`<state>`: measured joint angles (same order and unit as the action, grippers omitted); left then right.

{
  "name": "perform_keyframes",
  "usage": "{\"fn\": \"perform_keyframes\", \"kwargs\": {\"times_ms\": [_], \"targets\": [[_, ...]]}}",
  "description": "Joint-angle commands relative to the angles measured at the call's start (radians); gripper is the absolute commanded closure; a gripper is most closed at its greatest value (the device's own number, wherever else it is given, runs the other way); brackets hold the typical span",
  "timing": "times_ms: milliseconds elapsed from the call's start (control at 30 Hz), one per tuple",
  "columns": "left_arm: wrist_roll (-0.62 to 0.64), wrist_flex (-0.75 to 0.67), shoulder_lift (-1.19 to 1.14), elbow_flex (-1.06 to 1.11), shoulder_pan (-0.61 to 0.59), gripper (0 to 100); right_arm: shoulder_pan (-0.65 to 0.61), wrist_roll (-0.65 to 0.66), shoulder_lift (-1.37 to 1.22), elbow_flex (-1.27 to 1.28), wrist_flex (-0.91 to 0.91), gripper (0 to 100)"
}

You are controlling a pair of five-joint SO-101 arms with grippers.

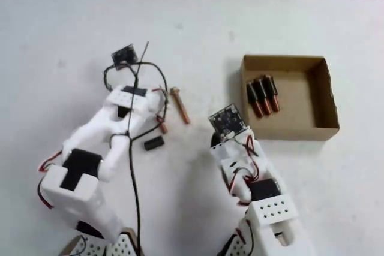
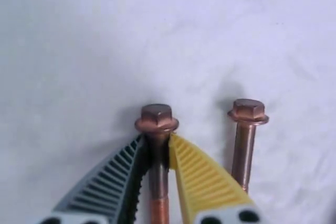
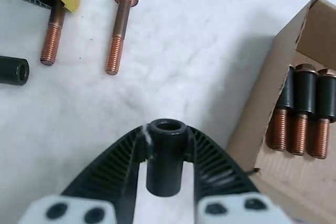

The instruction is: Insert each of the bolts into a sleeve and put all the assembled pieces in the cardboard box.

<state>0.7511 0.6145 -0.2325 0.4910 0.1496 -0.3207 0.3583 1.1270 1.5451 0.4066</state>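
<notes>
Insertion step in hand: left claw (image 2: 157,140) pinching a bolt (image 2: 156,119), right claw (image 3: 166,132) pinching a sleeve (image 3: 166,163) (bore open); next, align coaxially.

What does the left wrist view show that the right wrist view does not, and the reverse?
Left wrist view, not right: the hexagonal head of the copper bolt held in the left claw. Right wrist view, not left: the right claw shut on a black cylindrical sleeve, a second black sleeve lying loose, and the brown cardboard box with three assembled pieces. Both: the held bolt's shank and a loose copper bolt beside it.
</notes>
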Motion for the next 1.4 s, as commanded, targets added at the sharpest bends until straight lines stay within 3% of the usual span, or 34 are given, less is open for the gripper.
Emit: {"fn": "perform_keyframes", "kwargs": {"times_ms": [0,167,400,733,1067,1367], "targets": [[-0.115,-0.051,0.004,-0.031,-0.019,98,0.007,0.003,0.022,-0.008,-0.018,98.1],[-0.221,-0.064,0.005,-0.037,-0.019,98,0.007,0.002,0.022,-0.006,-0.018,98.1],[-0.247,-0.057,0.015,-0.083,-0.024,98,0.007,0.002,0.022,-0.006,-0.018,98.1],[-0.523,-0.046,0.045,-0.152,-0.027,98,0.007,0.002,0.022,-0.014,-0.025,98.1],[-0.591,0.181,0.418,-0.092,-0.021,98,-0.119,-0.002,0.022,-0.008,-0.122,98.1],[-0.591,0.186,0.898,0.133,-0.024,98,-0.140,-0.278,0.022,-0.014,-0.182,98.1]]}}
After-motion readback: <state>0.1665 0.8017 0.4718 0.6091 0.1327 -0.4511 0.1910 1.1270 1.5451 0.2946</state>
